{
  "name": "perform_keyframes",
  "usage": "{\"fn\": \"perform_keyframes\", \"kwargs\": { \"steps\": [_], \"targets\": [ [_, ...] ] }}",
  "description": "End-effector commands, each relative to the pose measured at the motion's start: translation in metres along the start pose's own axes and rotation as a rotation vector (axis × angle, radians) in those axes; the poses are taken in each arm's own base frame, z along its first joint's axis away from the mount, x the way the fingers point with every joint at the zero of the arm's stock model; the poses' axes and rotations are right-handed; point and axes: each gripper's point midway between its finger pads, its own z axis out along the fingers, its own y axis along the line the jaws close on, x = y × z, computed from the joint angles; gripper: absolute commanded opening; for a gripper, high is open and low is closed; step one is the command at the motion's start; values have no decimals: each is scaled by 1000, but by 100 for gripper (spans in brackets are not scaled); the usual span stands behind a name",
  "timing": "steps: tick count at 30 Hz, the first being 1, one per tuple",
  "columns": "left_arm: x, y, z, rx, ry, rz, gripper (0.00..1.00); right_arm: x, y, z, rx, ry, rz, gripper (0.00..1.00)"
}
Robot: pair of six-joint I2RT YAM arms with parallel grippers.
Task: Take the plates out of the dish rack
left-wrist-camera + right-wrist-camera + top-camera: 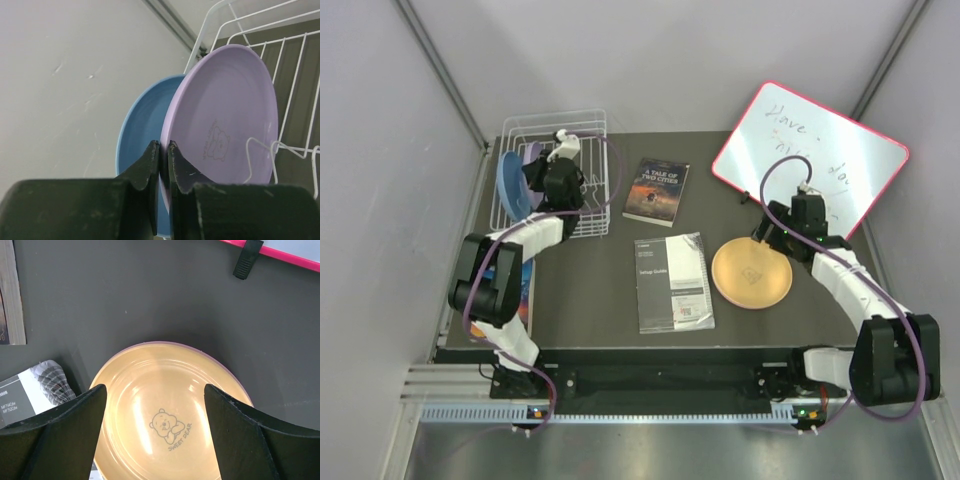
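Left gripper [162, 147] reaches into the dish rack [588, 124] at the far left corner of the table [590, 270]. Its jaws are pinched nearly together on the near rim of the lavender plate [225, 115]. One finger [182, 167] lies on the plate's front face. The other finger [146, 167] is behind it, in the gap between the lavender plate and the blue plate [142, 125]. Both plates stand on edge inside the rack, blue on the outer left side and lavender just beside it towards the rack's middle. The two faces are close, and whether they touch cannot be told. The white wires rise just beside the lavender plate on its right.

Right gripper [155, 390] is wide open and holds nothing, pointing down at the orange plate [165, 415] on the right side of the table. The plate lies flat, face up, with a bear print in its middle. Its middle sits between the two spread fingers and lower than them, and no contact is visible. A thin purplish rim shows along the orange plate's far edge, as of something under it.

Whiteboard [810, 155] lies tilted beyond the orange plate, apart from it. A booklet [672, 282] lies just left of the plate, and a paperback [656, 190] lies between rack and whiteboard.
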Motion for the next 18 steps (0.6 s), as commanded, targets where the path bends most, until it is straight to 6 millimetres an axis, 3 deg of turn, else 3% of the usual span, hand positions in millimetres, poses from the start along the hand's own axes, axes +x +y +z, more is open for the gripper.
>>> {"fn": "perform_keyframes", "kwargs": {
  "steps": [1, 9, 18],
  "targets": [
    [-31, -21, -9, 154, -12, -181, 0, -8, 2, 3, -17, -33, -10, 79],
    [-45, -29, -18, 202, -3, -199, 0, -4, 1, 7, -16, -19, -11, 79],
    [-48, 13, -14, 12, -52, -79, 0, 2, -3, 8, -10, -10, -18, 79]
  ]
}}
